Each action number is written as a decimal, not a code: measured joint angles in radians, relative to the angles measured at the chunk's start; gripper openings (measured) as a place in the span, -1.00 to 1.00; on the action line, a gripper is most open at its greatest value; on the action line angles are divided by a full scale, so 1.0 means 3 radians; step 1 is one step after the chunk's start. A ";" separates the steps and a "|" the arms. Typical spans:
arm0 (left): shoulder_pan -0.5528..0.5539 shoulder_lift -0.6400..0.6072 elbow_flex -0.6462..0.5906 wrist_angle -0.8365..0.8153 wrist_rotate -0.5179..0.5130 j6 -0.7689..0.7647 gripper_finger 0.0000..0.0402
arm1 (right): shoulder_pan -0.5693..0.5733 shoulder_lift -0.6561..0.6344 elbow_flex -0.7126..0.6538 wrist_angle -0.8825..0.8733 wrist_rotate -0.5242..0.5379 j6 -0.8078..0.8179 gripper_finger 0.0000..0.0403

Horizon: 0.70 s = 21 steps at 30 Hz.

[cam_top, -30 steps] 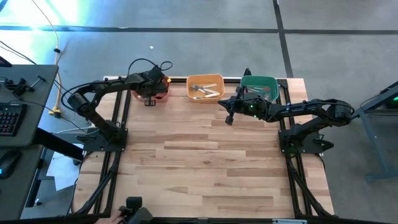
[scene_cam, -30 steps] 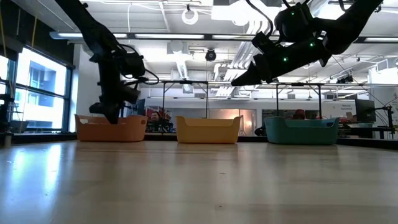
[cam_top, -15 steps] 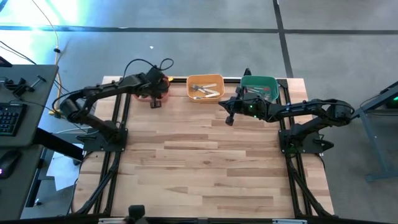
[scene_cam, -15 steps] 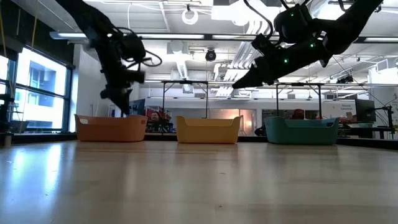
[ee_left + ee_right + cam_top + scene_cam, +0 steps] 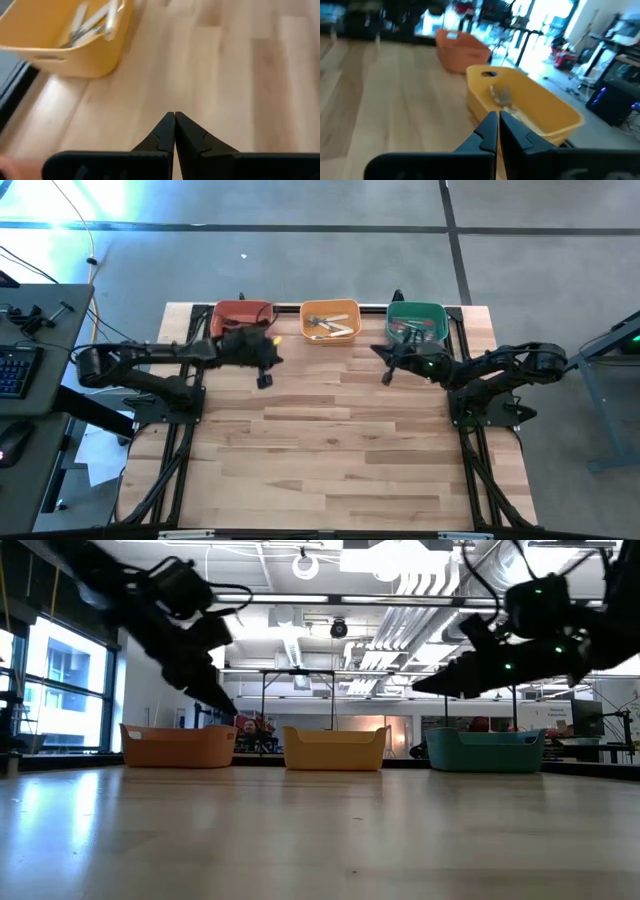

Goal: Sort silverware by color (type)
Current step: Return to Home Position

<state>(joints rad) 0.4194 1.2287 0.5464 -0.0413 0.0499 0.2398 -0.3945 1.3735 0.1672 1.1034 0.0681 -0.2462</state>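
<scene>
I have drawn my left pincer (image 5: pixel 263 379) off the orange bin (image 5: pixel 240 305) toward five o'clock; right pincer (image 5: pixel 388 377) retreated toward three.

Grey concrete floor (image 5: pixel 300 270) surrounds the wooden table (image 5: pixel 330 450); windows (image 5: pixel 62 690) and ceiling lights (image 5: pixel 300 598) glow beyond.

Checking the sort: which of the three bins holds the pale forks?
The yellow bin, middle of the row: pale forks lie in it. The orange bin and the green bin flank it.
</scene>
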 joint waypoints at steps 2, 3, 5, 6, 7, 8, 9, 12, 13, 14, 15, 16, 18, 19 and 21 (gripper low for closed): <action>-0.0072 -0.0124 -0.0307 0.0460 0.0077 -0.0031 -1.00 | -0.0053 0.0000 -0.0168 0.0259 0.0000 0.0023 -1.00; -0.0077 -0.0202 -0.0458 0.0697 0.0130 -0.0069 -1.00 | -0.0072 0.0000 -0.0242 0.0353 0.0000 0.0027 -1.00; -0.0052 -0.0377 -0.0780 0.1102 0.0278 -0.0123 -1.00 | -0.0106 0.0000 -0.0369 0.0520 -0.0009 0.0033 -1.00; -0.0040 -0.0466 -0.0935 0.1274 0.0368 -0.0163 -1.00 | -0.0119 0.0000 -0.0426 0.0591 -0.0034 0.0037 -1.00; -0.0027 -0.0554 -0.1076 0.1438 0.0460 -0.0177 -1.00 | -0.0134 0.0000 -0.0482 0.0654 -0.0058 0.0063 -1.00; -0.0013 -0.0650 -0.1194 0.1601 0.0542 -0.0184 -1.00 | -0.0150 0.0000 -0.0529 0.0715 -0.0063 0.0093 -1.00; 0.0004 -0.0755 -0.1297 0.1730 0.0600 -0.0183 -1.00 | -0.0161 -0.0004 -0.0530 0.0730 -0.0069 0.0133 -1.00; 0.0073 -0.1091 -0.1543 0.1824 0.0646 -0.0186 -1.00 | -0.0177 -0.0039 -0.0530 0.0674 -0.0154 0.0242 -1.00; 0.0096 -0.1202 -0.1597 0.1841 0.0669 -0.0217 -1.00 | -0.0177 -0.0039 -0.0530 0.0667 -0.0217 0.0273 -1.00; 0.0114 -0.1324 -0.1650 0.1884 0.0702 -0.0268 -1.00 | -0.0176 -0.0046 -0.0530 0.0661 -0.0269 0.0293 -1.00; 0.0129 -0.1441 -0.1678 0.1923 0.0734 -0.0295 -1.00 | -0.0175 -0.0057 -0.0530 0.0654 -0.0292 0.0296 -1.00; 0.0137 -0.1556 -0.1703 0.1935 0.0764 -0.0314 -1.00 | -0.0176 -0.0070 -0.0530 0.0632 -0.0292 0.0293 -1.00; 0.0158 -0.1785 -0.1771 0.1900 0.0784 -0.0353 -1.00 | -0.0177 -0.0134 -0.0530 0.0557 -0.0282 0.0281 -1.00; 0.0166 -0.1889 -0.1786 0.1841 0.0785 -0.0360 -1.00 | -0.0176 -0.0182 -0.0530 0.0529 -0.0284 0.0283 -1.00; 0.0173 -0.2098 -0.1785 0.1675 0.0789 -0.0385 -1.00 | -0.0176 -0.0299 -0.0530 0.0399 -0.0295 0.0297 -1.00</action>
<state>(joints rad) 0.4713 0.5992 0.0109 0.4612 0.2867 0.1243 -0.4473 1.2837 0.0080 1.2232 -0.0204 -0.1572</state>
